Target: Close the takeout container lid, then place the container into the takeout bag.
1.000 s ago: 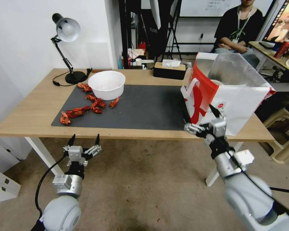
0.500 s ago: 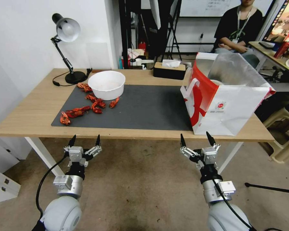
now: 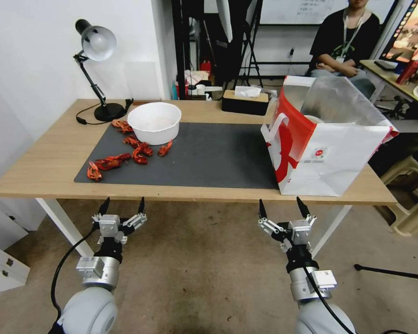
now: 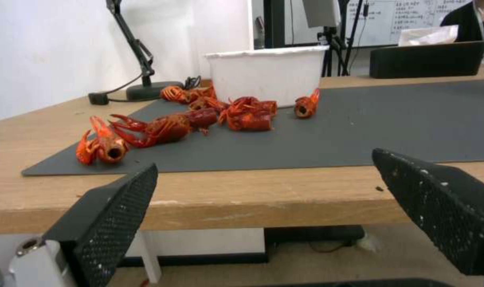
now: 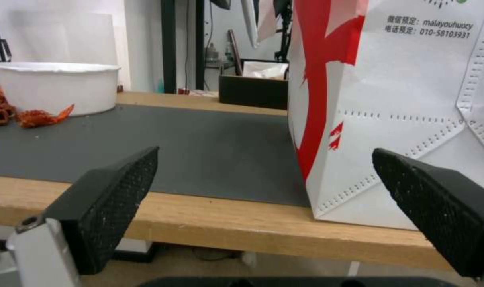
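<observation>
Takeout bag (image 3: 327, 144) stands upright at the right end of the bench (image 3: 46, 167), mouth open, partly on the dark mat (image 3: 209, 155). Left end effector (image 3: 122, 207) and right end effector (image 3: 282, 209) are held level in front of the near bench edge, both spread wide, empty.

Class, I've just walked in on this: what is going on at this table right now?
Nothing is being handled at this moment. The left gripper and right gripper both hang open in front of the table's near edge, a little above the height of its top, holding nothing. The takeout bag stands upright and open at the table's right end. On the dark mat, red crayfish lie scattered beside a white bowl.
</observation>
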Tool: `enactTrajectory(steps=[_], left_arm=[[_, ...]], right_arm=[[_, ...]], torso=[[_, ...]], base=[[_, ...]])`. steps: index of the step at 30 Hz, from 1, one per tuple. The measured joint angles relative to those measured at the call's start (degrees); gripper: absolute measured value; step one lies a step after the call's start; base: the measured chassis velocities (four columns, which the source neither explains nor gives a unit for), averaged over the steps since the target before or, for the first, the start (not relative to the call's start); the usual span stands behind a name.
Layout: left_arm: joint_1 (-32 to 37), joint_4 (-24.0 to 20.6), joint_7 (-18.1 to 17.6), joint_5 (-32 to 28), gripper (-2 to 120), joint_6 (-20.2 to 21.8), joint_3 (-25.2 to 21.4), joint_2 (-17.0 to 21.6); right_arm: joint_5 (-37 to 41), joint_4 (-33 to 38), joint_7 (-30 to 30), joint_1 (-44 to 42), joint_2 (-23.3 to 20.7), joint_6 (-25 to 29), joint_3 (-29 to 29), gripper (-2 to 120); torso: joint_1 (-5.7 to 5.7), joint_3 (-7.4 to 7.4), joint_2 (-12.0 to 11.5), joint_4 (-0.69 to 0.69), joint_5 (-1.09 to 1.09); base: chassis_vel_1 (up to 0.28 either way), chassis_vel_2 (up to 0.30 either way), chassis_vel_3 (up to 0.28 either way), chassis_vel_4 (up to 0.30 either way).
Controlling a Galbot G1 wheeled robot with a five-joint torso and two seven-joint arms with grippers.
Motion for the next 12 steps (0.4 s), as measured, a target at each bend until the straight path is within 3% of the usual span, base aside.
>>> enactTrajectory(steps=[12], left_arm=[[0.03, 0.0, 0.1, 0.08, 100, -0.11, -0.02, -0.01]], right_arm=[[0.04, 0.0, 0.0, 0.06, -0.02, 0.01, 0.02, 100]], torso=[[0.0, 0.01, 0.0, 0.0, 0.0]], base=[[0.0, 0.0, 0.0, 0.0]])
